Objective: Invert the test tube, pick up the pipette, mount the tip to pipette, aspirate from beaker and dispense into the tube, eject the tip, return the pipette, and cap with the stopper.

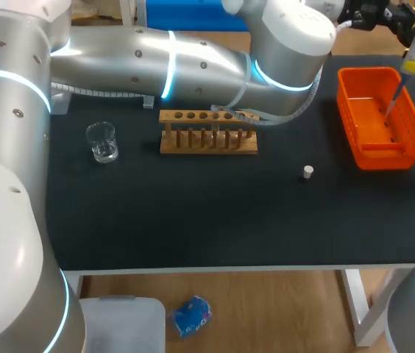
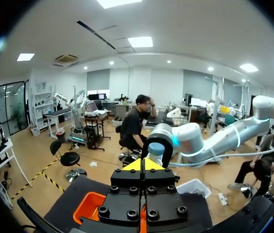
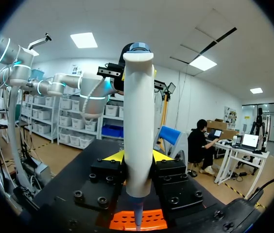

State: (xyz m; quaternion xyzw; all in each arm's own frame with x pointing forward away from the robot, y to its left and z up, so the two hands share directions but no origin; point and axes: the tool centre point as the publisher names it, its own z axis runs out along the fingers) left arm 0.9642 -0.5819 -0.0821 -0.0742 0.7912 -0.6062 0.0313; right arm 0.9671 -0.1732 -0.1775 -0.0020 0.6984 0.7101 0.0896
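**Pipette** [image 3: 138, 121]: a white barrel with a blue cap, held upright. It tapers to a thin bluish end that points down toward the orange basket [image 1: 388, 156]. In the head view it hangs over the basket at the table's [image 1: 193, 213] far right corner, with the thin end above the basket's inside. I cannot tell whether that end touches the basket floor.

**Right jaws:** holding the pipette. Both yellow-tipped fingers press the lower part of the barrel from opposite sides, parted only by its width.

**Left jaws:** closed, the yellow tips meeting with nothing between them. In the left wrist view the pipette's blue cap shows just ahead of them, with the basket below. I cannot tell whether the tips touch the cap. My left arm [image 1: 193, 66] lies across the far side of the table, coming in from the left.

**On the table,** which is covered in black:
- A wooden rack [image 1: 207, 140] with a row of holes stands near the far middle.
- A clear glass beaker [image 1: 102, 142] with a little clear liquid stands apart to the rack's left.
- A small white stopper [image 1: 308, 172] lies alone between the rack and the basket, nearer the front
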